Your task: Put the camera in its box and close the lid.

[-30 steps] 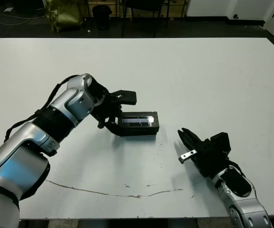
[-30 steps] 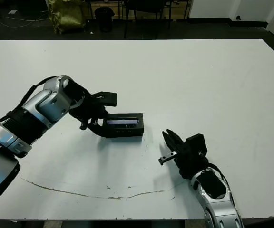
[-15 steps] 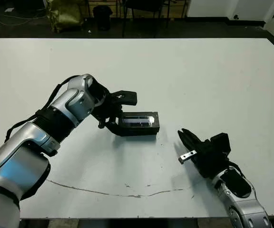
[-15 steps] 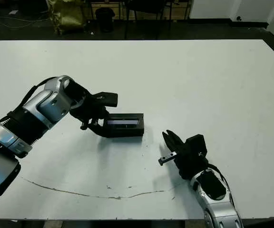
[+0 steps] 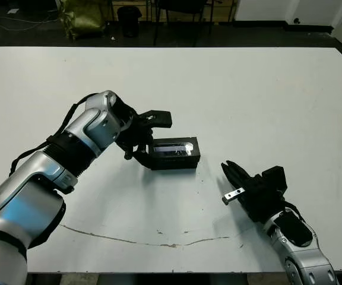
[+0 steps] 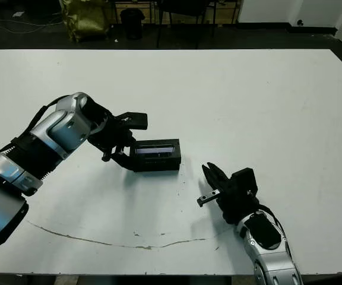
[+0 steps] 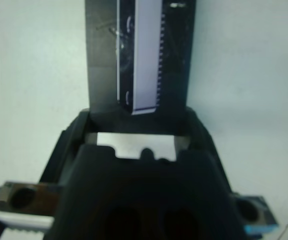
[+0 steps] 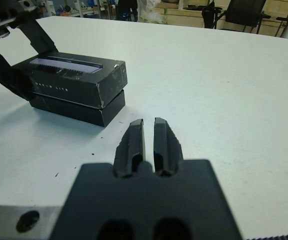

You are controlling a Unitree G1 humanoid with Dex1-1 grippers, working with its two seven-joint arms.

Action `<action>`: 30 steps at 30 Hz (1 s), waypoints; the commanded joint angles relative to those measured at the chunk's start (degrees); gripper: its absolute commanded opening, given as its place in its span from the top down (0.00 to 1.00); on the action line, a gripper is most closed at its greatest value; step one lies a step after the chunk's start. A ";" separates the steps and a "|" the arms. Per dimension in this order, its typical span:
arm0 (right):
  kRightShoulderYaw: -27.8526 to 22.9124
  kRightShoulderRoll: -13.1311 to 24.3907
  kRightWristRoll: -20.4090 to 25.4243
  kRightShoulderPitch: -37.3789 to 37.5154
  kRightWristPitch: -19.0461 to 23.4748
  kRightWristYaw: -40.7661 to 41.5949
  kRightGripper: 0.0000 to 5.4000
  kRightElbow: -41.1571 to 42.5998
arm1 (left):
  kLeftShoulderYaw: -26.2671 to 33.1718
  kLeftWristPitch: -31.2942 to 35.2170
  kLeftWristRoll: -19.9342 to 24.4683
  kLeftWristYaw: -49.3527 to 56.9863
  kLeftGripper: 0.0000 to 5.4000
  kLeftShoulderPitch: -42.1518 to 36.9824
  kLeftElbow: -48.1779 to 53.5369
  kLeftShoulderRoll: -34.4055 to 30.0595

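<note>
- Left claw (image 5: 149, 135): spread wide, its two fingers straddling the near end of the lid (image 5: 172, 147); whether the fingers touch it cannot be told.
- Lid: sits on the box (image 8: 79, 106) just ahead of the left claw, stacked slightly askew and, by the look of it, not fully seated. The camera is not visible, presumably inside.
- Step in hand, as judged: opening. The next move calls for lifting the lid up off the box.
- Right claw (image 8: 148, 143): fingers nearly together, holding nothing, resting low over the counter (image 5: 266, 101), apart from the box.
</note>
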State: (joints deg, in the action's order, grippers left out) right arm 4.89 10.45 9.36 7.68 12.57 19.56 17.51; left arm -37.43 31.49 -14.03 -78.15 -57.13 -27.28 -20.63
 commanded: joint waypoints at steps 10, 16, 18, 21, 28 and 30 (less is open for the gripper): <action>0.17 0.07 -0.03 0.26 -0.05 -0.11 1.00 -0.88 | -0.31 -0.88 -1.68 -0.59 0.56 -3.46 -0.31 -0.31; 0.15 -0.21 0.53 0.47 0.60 -0.12 1.00 -0.90 | -1.10 -1.38 -2.74 -1.50 0.56 -4.46 -0.91 0.28; 0.17 -0.25 0.53 0.52 0.71 -0.16 1.00 -0.76 | -1.47 -2.00 -2.85 -2.23 0.56 -5.01 -1.61 0.49; 0.18 -0.37 0.71 0.57 0.66 -0.11 1.00 -0.85 | -2.23 -3.10 -3.68 -2.76 0.56 -5.81 -2.15 0.66; 0.79 -0.33 0.25 0.61 1.06 -0.57 1.00 -0.71 | -4.59 -6.07 -6.37 -4.28 0.56 -8.50 -3.11 1.37; 0.97 -0.30 0.25 0.59 1.43 -0.66 1.00 -0.57 | -4.86 -6.00 -6.46 -5.25 0.56 -9.22 -3.61 1.95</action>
State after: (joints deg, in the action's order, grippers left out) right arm 5.86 9.94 9.78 7.59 12.63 19.35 17.22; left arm -41.64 25.82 -19.71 -82.57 -65.48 -29.91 -19.24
